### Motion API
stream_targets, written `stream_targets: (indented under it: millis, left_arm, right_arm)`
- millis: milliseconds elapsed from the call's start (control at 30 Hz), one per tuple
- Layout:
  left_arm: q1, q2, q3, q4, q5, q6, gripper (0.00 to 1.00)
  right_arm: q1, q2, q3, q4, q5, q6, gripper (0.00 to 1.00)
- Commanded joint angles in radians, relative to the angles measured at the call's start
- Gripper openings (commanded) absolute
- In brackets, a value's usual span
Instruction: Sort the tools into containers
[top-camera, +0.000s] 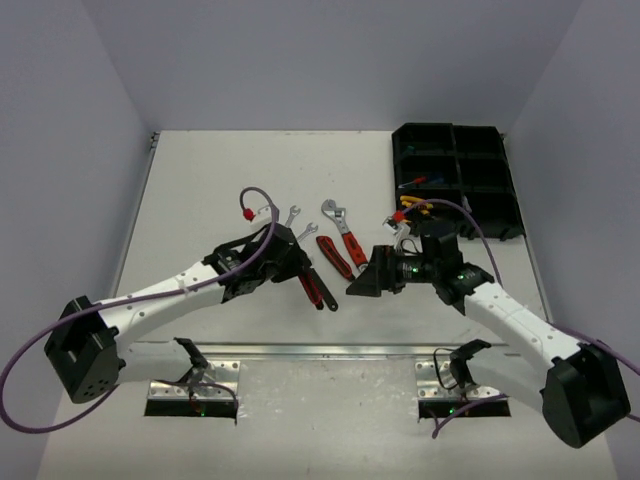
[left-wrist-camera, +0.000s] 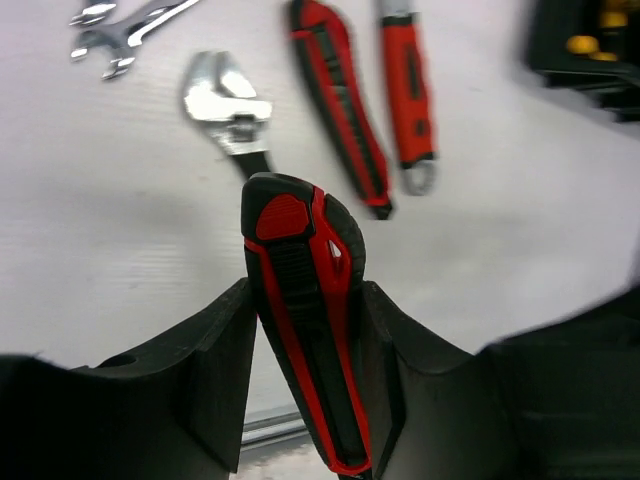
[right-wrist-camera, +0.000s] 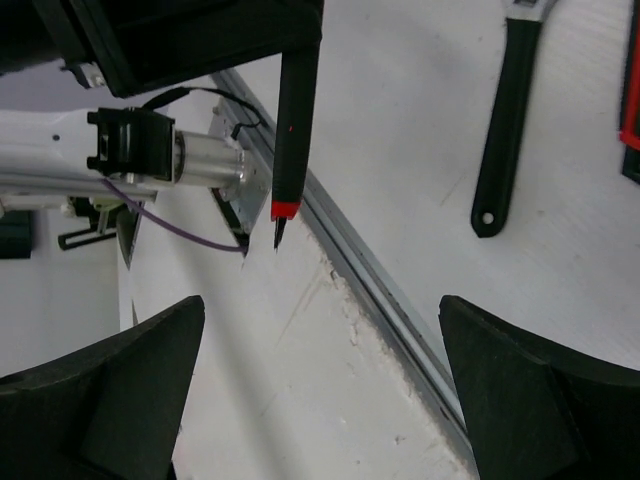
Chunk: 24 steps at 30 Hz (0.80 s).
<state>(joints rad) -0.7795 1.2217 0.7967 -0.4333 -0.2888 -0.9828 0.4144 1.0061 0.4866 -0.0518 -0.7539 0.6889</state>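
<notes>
My left gripper (top-camera: 292, 266) (left-wrist-camera: 305, 300) is shut on a red and black knife-shaped tool (left-wrist-camera: 300, 290) and holds it over the table centre (top-camera: 318, 290). Beneath it lies a black-handled adjustable wrench (left-wrist-camera: 228, 105) (right-wrist-camera: 505, 130). A second red and black tool (top-camera: 335, 258) (left-wrist-camera: 340, 110), a red-handled adjustable wrench (top-camera: 345, 230) (left-wrist-camera: 408, 90) and small silver wrenches (top-camera: 293, 218) (left-wrist-camera: 120, 25) lie beyond. The black organiser tray (top-camera: 490, 215) sits at the back right, with yellow-handled pliers (top-camera: 418, 206) inside. My right gripper (top-camera: 362, 282) (right-wrist-camera: 320, 340) is open and empty, facing the held tool (right-wrist-camera: 292, 130).
The metal rail (top-camera: 330, 350) (right-wrist-camera: 380, 280) runs along the table's near edge in front of both arms. A purple cable (top-camera: 255, 205) loops above the left wrist. White walls close in the table at the back and sides.
</notes>
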Motion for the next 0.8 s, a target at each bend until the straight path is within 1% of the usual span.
stream_targets:
  millis: [0,33,100,133,167,300,400,433,533,567,600,633,667,700,733,767]
  left_arm:
    - [-0.035,-0.05,-0.012,0.207,0.131,0.068,0.0]
    - [-0.044,-0.054,-0.011,0.217,0.138,0.069,0.0]
    - [-0.07,-0.067,-0.011,0.248,0.152,0.07,0.0]
    - [-0.079,-0.071,-0.01,0.256,0.154,0.071,0.0]
    - [-0.085,-0.074,-0.009,0.263,0.157,0.072,0.0]
    - [-0.103,-0.081,0.0,0.275,0.159,0.079,0.0]
    - [-0.108,-0.085,-0.001,0.28,0.168,0.077,0.0]
    - [-0.109,-0.088,-0.003,0.281,0.166,0.075,0.0]
    - [-0.11,-0.101,-0.008,0.279,0.137,0.076,0.0]
    - [-0.11,-0.11,-0.007,0.264,0.122,0.076,0.02]
    - [-0.11,-0.117,-0.006,0.253,0.088,0.076,0.15]
    - [-0.111,-0.129,-0.001,0.239,0.066,0.079,0.25]
    - [-0.111,-0.141,0.003,0.227,0.047,0.086,0.46]
    - [-0.11,-0.15,0.009,0.215,0.025,0.094,0.74]
    - [-0.11,-0.162,0.03,0.172,-0.022,0.099,0.93]
    - [-0.11,-0.17,0.057,0.116,-0.075,0.099,1.0]
  right_arm:
    - [0.139,0.06,0.083,0.134,0.107,0.051,0.99]
    - [0.165,0.075,0.092,0.139,0.132,0.055,0.99]
    - [0.235,0.124,0.122,0.142,0.221,0.057,0.95]
    - [0.255,0.145,0.132,0.15,0.239,0.061,0.93]
    - [0.271,0.168,0.141,0.159,0.25,0.066,0.87]
    - [0.309,0.248,0.166,0.2,0.275,0.093,0.59]
    - [0.321,0.29,0.177,0.231,0.315,0.124,0.48]
    - [0.323,0.301,0.18,0.234,0.327,0.131,0.42]
    - [0.323,0.314,0.178,0.257,0.362,0.166,0.12]
    - [0.323,0.315,0.176,0.262,0.37,0.179,0.02]
    - [0.323,0.315,0.176,0.265,0.377,0.185,0.0]
    - [0.322,0.314,0.175,0.264,0.378,0.188,0.0]
    - [0.322,0.311,0.175,0.263,0.38,0.19,0.0]
    - [0.32,0.308,0.175,0.26,0.384,0.19,0.0]
    - [0.315,0.301,0.178,0.252,0.392,0.188,0.0]
    - [0.306,0.293,0.181,0.241,0.399,0.187,0.0]
